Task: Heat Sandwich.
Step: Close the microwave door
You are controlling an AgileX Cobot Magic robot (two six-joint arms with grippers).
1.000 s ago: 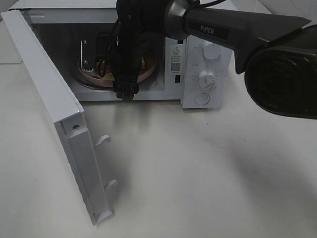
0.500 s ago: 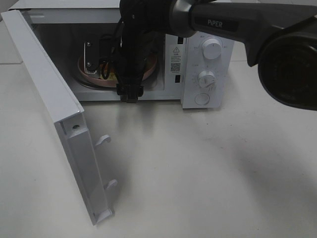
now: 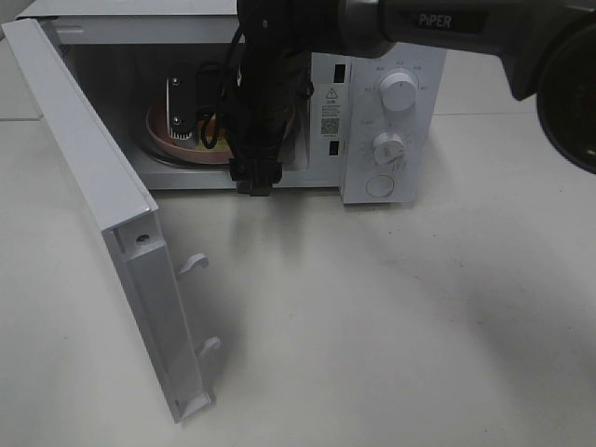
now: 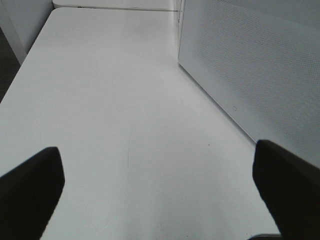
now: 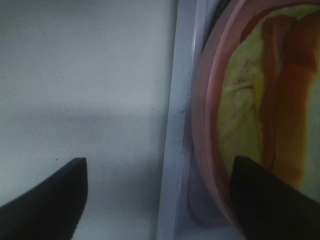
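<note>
Above the white table [image 3: 419,326], left claw [image 4: 160,195] and right claw [image 5: 160,200] hang released, the right by the sandwich [image 5: 240,115].

White table [image 3: 400,317] bears a microwave [image 3: 358,158] (door open).

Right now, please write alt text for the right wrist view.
A sandwich with yellow and orange filling lies on a pink plate, seen close. The open right gripper frames a white microwave sill and table.
</note>
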